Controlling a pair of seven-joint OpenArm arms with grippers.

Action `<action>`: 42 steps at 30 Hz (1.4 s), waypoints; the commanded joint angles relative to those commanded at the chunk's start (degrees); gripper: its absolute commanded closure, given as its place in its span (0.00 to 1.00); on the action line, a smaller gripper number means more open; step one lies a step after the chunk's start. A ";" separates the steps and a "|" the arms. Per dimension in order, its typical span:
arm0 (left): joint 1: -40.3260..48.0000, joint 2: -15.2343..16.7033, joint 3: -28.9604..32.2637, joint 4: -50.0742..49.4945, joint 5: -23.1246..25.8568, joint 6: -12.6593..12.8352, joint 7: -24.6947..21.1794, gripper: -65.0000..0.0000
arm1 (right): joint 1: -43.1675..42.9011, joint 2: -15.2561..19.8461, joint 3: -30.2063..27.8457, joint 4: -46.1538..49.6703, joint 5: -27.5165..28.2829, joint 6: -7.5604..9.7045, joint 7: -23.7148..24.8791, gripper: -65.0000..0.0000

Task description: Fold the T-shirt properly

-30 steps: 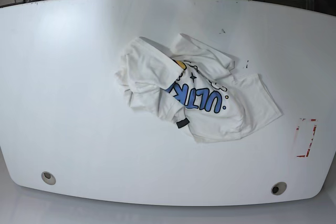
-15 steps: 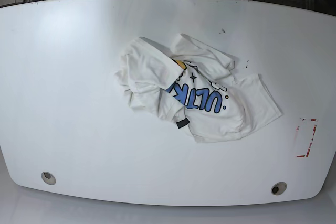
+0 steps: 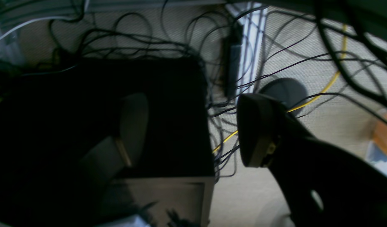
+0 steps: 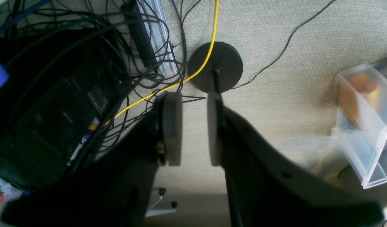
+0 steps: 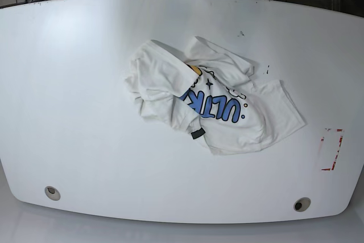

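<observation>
- Left hand point(image 3: 193, 129): jaws spread wide, nothing between; off the bench, over carpet w/ black cables point(image 3: 168, 47), a dark box point(image 3: 117, 104) and a yellow cable point(image 3: 323, 91).
- Right hand point(image 4: 194, 129): pads point(image 4: 173, 126) parallel, narrow gap, holding nothing; over carpet, above a round black stand base point(image 4: 217, 66); clear plastic bin point(image 4: 367, 126) to one side.
- T-shirt point(image 5: 210, 103): white, crumpled heap approx. mid-bench, slightly toward the left-arm side; blue lettering point(image 5: 213, 106) face up, partly covered by a fold; yellow patch point(image 5: 195, 70) and dark neck label point(image 5: 198, 134) showing.
- Bench point(image 5: 74, 112): white; red-marked rectangle point(image 5: 331, 149) near one edge, well apart from shirt.
</observation>
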 joint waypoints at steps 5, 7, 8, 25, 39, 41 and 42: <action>1.17 -0.11 -0.29 1.27 0.10 -0.15 -0.36 0.36 | -1.92 -0.16 0.01 3.59 0.05 0.01 -0.11 0.79; 1.62 -0.19 -0.33 2.16 0.07 0.08 -0.11 0.37 | -2.47 -0.26 0.04 4.46 0.04 -0.03 -0.15 0.79; 1.84 -0.24 -0.33 2.62 0.09 0.31 0.06 0.37 | -2.73 -0.30 0.04 4.77 0.00 -0.07 -0.15 0.79; 2.96 -0.41 -0.34 5.07 0.33 2.17 3.30 0.36 | -2.78 0.31 0.21 3.50 -0.23 -0.17 0.09 0.79; 1.61 -0.52 -0.38 2.56 0.10 2.13 2.29 0.36 | -3.71 1.09 0.30 4.31 -0.48 -0.11 0.91 0.79; 2.05 -0.47 -0.41 3.00 0.09 2.03 2.32 0.36 | -3.89 1.01 0.31 4.77 -0.49 -0.09 0.89 0.79; 2.27 -0.44 -0.40 3.26 0.11 1.96 2.36 0.36 | -4.04 0.95 0.32 5.05 -0.52 -0.06 0.90 0.79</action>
